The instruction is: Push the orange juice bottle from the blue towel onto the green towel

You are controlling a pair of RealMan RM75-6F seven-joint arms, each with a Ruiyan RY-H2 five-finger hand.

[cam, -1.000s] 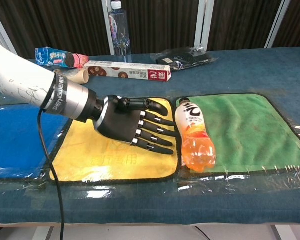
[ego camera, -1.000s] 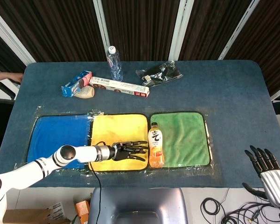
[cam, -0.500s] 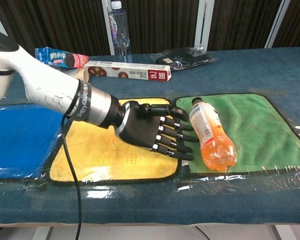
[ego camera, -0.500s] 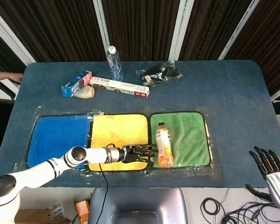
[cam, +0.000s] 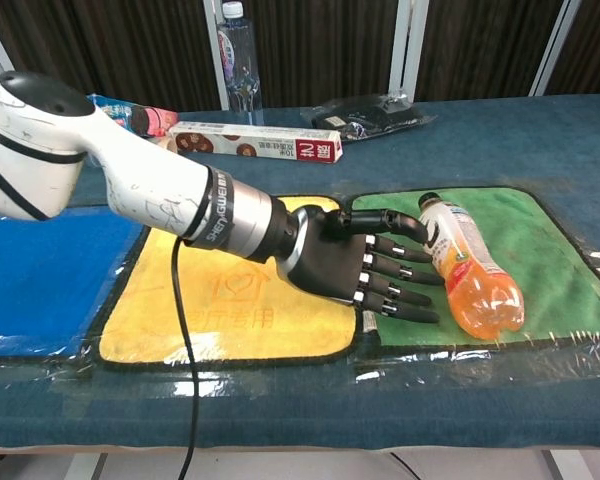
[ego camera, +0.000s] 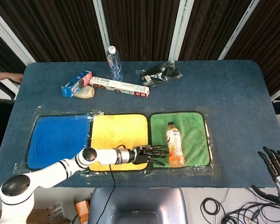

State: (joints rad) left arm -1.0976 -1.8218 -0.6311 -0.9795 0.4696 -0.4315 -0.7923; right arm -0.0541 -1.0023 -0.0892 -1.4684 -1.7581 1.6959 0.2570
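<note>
one orange juice bottle (cam: 468, 272) flat on green towel (cam: 550, 250); left hand (cam: 365, 270) fingers spread beside.

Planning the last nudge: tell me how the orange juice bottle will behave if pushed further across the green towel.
The orange juice bottle lies on its side on the green towel, so it will probably roll rather than slide. It looks nearly full, so likely fairly heavy. The left hand pushes with spread fingers; the bottle may pivot.
</note>
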